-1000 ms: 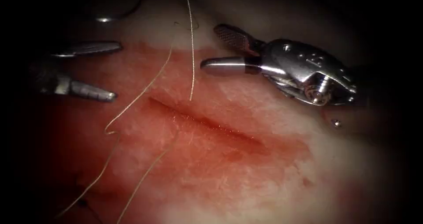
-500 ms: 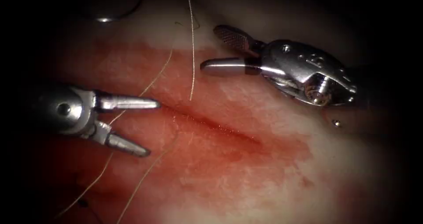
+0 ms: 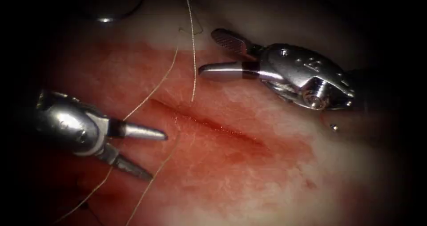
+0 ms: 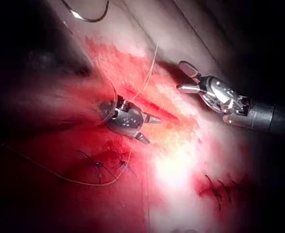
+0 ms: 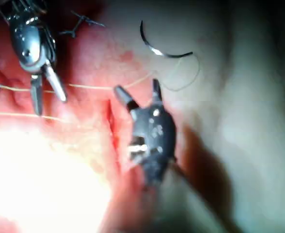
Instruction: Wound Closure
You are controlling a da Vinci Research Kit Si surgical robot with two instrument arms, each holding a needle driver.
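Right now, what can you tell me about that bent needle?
The needle is a thin, shiny metal curve, like part of a circle. It lies loose on the pale tissue, away from the cut, not stuck in. Neither end effector holds it. Pale thread trails from near one end.

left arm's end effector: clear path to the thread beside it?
Probably yes. The left end effector is open and holds nothing, with the thread lying loose on the tissue beside its upper jaw, left of the cut. Nothing sits between them.
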